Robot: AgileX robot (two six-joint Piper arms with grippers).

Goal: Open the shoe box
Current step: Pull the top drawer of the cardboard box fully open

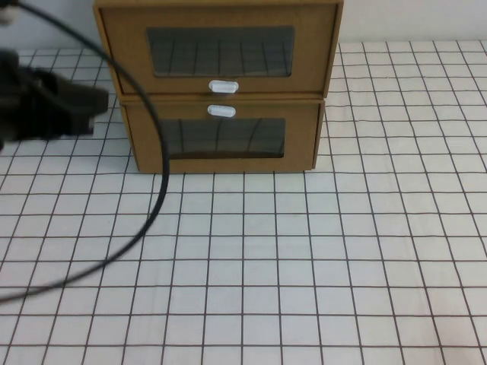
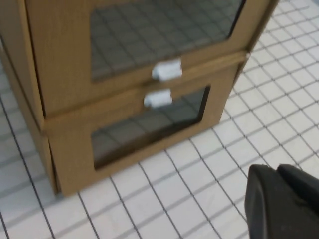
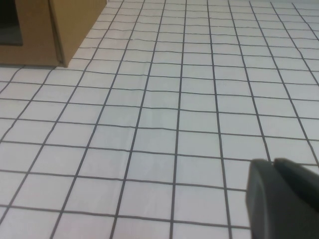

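Gridded white worktop [image 1: 304,251] all round, with the stacked shoe boxes [image 1: 221,91] at the far side, both shut. My left hand [image 1: 84,103] hovers just beside the stack's left wall; apart or together, I can't tell. My right hand [image 3: 274,162], pressed together and empty, hangs well out from the stack's right front corner. Light cardboard, I reckon, so it's likely to slide. I'd pinch the upper white tab [image 1: 223,87].

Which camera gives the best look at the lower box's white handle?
The high view: the handle faces it squarely. The left wrist view shows it slanted; the right wrist view misses it. Left gripper hovers left of the boxes; right gripper over the table.
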